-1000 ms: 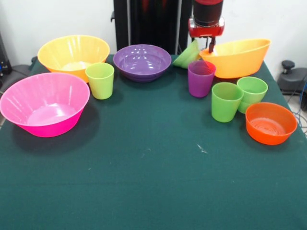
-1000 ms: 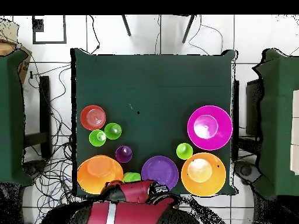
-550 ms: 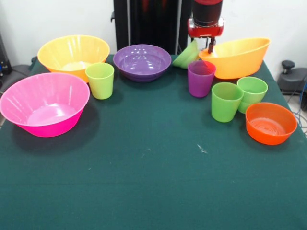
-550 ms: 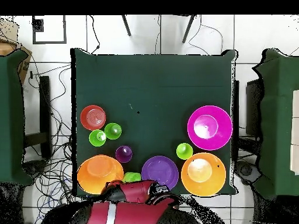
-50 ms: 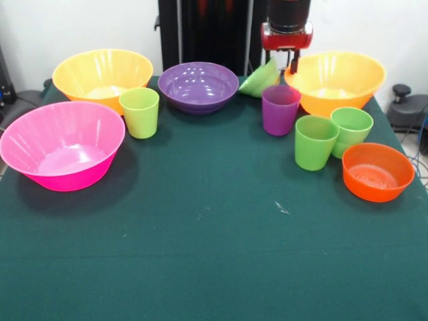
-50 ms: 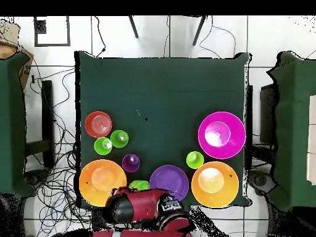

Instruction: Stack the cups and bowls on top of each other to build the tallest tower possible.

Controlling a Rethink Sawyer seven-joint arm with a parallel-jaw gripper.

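My gripper (image 5: 287, 65) hangs at the table's far side, just above the left rim of a big orange-yellow bowl (image 5: 338, 81) that sits flat; it is open and holds nothing. A small green bowl (image 5: 259, 80) leans tilted beside it. In front stand a translucent purple cup (image 5: 280, 109), two green cups (image 5: 315, 141) (image 5: 352, 127) and a small orange bowl (image 5: 377, 171). To the left are the purple bowl (image 5: 198, 85), a yellow-green cup (image 5: 140, 112), a second orange-yellow bowl (image 5: 102, 73) and the pink bowl (image 5: 61, 144). No tower stands. Overhead, the arm (image 6: 139, 207) hides the gripper.
The green-covered table (image 5: 200, 254) stretches bare across its near half. Overhead, the orange-yellow bowl (image 6: 102, 182) lies close to the table's corner and edge, with cables on the floor beyond. Dark tables flank both sides.
The right orange-yellow bowl, tilted up at its right, near rim before, has dropped flat onto the table. My gripper has let go of it and risen slightly.
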